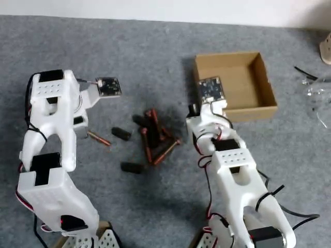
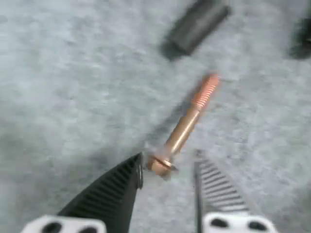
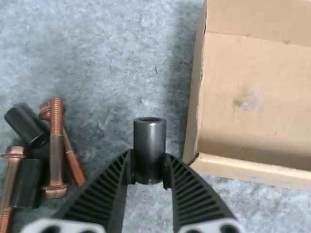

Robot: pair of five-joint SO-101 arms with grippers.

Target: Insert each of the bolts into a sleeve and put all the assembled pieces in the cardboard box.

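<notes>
The copper-coloured bolt (image 2: 187, 124) lies flat on the grey mat (image 1: 155, 62), a little apart from the heap of other bolts (image 1: 155, 139), with a loose dark tube (image 2: 197, 24) near its threaded end. I judge it to be stiff metal, rather heavy for so small a piece, and smooth enough to roll or slip. The best place to take it is the plain part of the shank just above the head, so that the thread is free to go into a sleeve. The left gripper (image 2: 167, 162) hangs low over the head end. Its jaws are open, somewhat wider than the head, one on each side, and they do not yet press on it. The right gripper (image 3: 148, 156) has its jaws closed on a sleeve (image 3: 149, 141), a hard dark tube that will not bend or break but may slide between the ribbed fingers (image 3: 189, 194). It is pinched at its rear half, and the open mouth points away from the gripper. This sleeve is just beside the corner of the cardboard box (image 3: 248, 102), outside it.
</notes>
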